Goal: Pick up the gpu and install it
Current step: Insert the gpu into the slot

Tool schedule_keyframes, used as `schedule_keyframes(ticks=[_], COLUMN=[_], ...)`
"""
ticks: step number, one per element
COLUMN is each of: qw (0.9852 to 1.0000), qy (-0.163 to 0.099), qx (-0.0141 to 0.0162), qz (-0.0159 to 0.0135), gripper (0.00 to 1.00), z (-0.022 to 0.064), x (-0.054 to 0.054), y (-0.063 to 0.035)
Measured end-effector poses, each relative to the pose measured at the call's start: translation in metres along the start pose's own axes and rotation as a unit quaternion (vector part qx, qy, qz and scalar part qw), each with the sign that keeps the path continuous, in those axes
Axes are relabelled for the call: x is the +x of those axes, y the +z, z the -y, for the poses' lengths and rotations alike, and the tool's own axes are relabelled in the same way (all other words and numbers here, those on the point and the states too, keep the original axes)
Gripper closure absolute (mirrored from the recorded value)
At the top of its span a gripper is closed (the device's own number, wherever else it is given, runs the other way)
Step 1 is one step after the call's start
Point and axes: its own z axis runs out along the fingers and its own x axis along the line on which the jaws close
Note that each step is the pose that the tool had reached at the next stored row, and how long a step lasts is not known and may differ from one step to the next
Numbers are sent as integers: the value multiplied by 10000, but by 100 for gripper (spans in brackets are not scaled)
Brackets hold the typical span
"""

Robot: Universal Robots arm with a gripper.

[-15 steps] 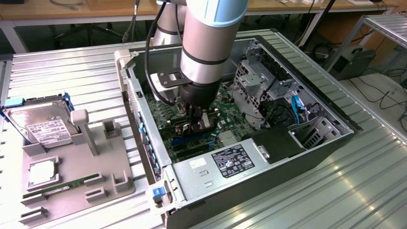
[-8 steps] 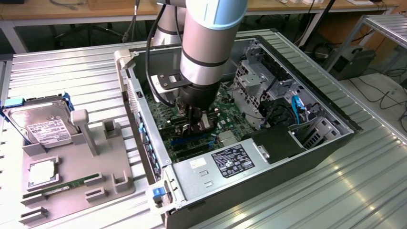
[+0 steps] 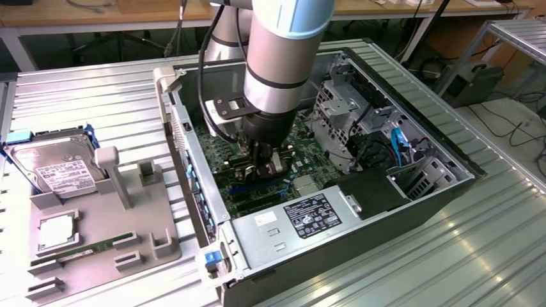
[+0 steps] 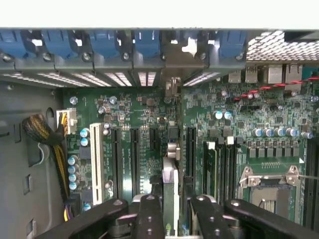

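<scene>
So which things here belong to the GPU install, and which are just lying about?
In the job:
- gpu, edge-on between the gripper jaws
- motherboard slots
- computer case

Lying about:
- hard drive on the grey tray
- memory stick
- power supply

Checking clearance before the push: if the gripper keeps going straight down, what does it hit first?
Likely the motherboard: the gripper points at it, shut on the gpu, edge-on above the slots. Depth unclear.
</scene>
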Motion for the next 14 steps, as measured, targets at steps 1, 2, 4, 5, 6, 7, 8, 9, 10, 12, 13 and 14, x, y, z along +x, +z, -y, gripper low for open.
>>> schedule_keyframes(ticks=[1, 2, 4, 5, 6, 7, 8, 9, 10, 12, 13, 14], qw=[10000, 10000, 10000, 10000, 10000, 10000, 10000, 10000, 10000, 10000, 10000, 10000], qy=[-1, -2, -3, -4, -4, -4, -4, -5, -5, -4, -4, -4], qx=[-1, 0, 0, -1, -1, 0, -1, -1, 0, 4, 8, 13], qz=[-1, 0, -6, -25, -37, -56, -68, -72, -73, -73, -70, -66], gripper=[73, 73, 73, 73, 73, 73, 73, 73, 73, 73, 73, 73], z=[1, 2, 2, 3, 3, 2, 2, 3, 2, 2, 2, 1], x=[-1, -1, -1, 0, 0, 0, 0, 0, 1, 1, 0, -3], y=[-9, -12, -12, -13, -11, -8, -6, -3, 0, 2, 4, 5])
